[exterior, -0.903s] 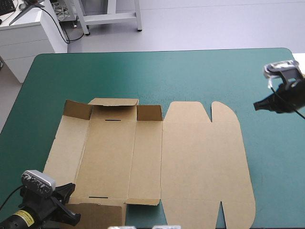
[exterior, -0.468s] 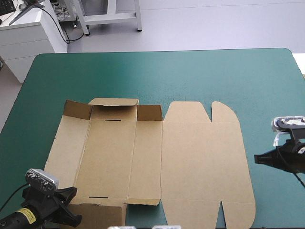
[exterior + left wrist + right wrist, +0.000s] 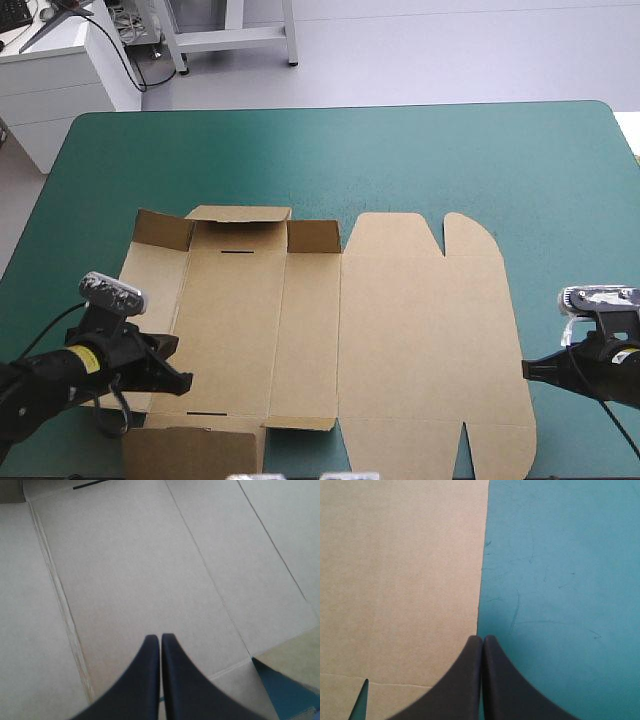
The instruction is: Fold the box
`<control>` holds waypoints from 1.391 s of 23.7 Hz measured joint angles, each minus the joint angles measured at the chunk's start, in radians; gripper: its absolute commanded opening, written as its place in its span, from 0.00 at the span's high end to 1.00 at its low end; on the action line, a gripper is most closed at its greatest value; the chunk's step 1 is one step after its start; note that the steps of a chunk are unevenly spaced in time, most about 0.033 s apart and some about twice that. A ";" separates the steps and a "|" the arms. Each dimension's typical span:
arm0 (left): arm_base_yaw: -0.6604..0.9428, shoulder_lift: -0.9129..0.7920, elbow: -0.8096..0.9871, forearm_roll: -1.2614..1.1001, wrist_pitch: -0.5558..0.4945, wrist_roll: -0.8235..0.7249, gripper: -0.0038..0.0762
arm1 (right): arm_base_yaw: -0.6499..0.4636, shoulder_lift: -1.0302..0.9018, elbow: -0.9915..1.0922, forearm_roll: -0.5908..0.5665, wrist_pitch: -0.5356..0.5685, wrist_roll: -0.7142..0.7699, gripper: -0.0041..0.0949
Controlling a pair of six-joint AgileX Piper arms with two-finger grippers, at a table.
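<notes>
The brown box [image 3: 330,330] lies mostly flat on the teal-green table [image 3: 330,160]. Its far flaps at the left half stand raised, and a near-left flap [image 3: 195,452] is partly up. The wide lid panel [image 3: 430,340] lies flat on the right. My left gripper [image 3: 182,384] is shut over the box's left part, its tips [image 3: 160,639] above the bare base panel [image 3: 135,575]. My right gripper [image 3: 528,370] is shut with nothing in it, its tips [image 3: 483,639] at the lid's right edge [image 3: 481,580].
Bare teal-green cover [image 3: 560,580] stretches right of the lid and beyond the box toward the far edge. A white cabinet [image 3: 55,70] stands off the table's far left corner.
My left gripper moved from the near-left corner forward onto the box's left part. My right gripper came down from the far right to the lid's right edge.
</notes>
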 measured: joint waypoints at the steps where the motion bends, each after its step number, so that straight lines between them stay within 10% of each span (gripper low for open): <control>1: 0.000 0.029 -0.010 0.000 -0.011 -0.008 0.96 | 0.000 0.000 0.000 0.011 0.000 -0.005 0.98; 8: 0.183 0.329 -0.152 -0.025 -0.119 -0.011 0.96 | 0.000 0.000 0.000 0.058 -0.010 -0.051 0.98; 18: 1.005 0.647 -0.401 -0.549 0.161 0.475 0.96 | 0.019 0.000 0.000 0.081 -0.015 -0.072 0.98; 25: 1.059 0.692 -0.401 -0.438 0.188 0.535 0.95 | 0.036 0.000 0.000 0.087 -0.015 -0.077 0.98; 29: 1.059 0.692 -0.402 -0.421 0.191 0.539 0.81 | 0.036 0.000 0.000 0.088 -0.015 -0.077 0.98; 33: 1.059 0.692 -0.401 -0.403 0.191 0.540 0.45 | 0.036 0.000 0.000 0.088 -0.015 -0.078 0.98</control>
